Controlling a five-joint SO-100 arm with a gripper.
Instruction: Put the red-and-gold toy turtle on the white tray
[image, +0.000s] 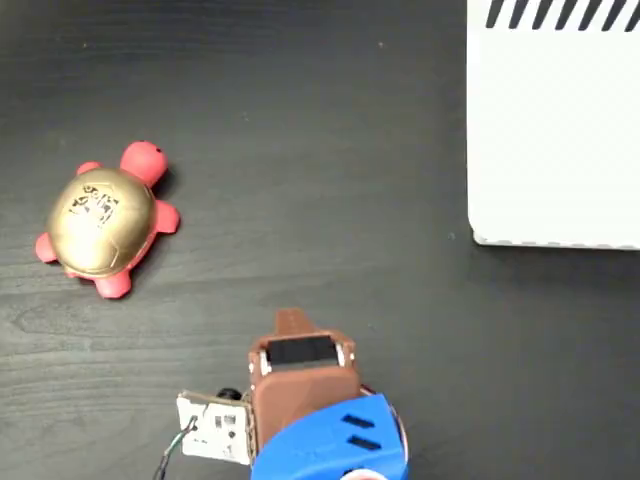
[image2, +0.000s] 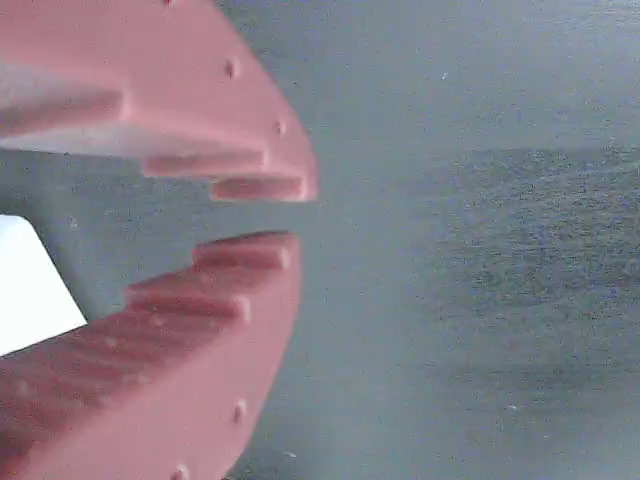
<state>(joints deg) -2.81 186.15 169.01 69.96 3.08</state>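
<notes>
1. A dark wood-grain table (image: 330, 200) fills the fixed view, seen from above.
2. The red-and-gold toy turtle (image: 102, 220) sits upright at the left, its red head pointing to the upper right and a dark square pattern on its gold shell.
3. The white tray (image: 555, 140) lies at the upper right, cut off by the frame, black slanted stripes along its top edge.
4. The arm (image: 305, 410), brown and blue, enters from the bottom centre, well apart from both; a small white board with wires sits on its left side.
5. Its gripper (image: 292, 321) shows only as a brown tip; the jaws cannot be made out.
</notes>
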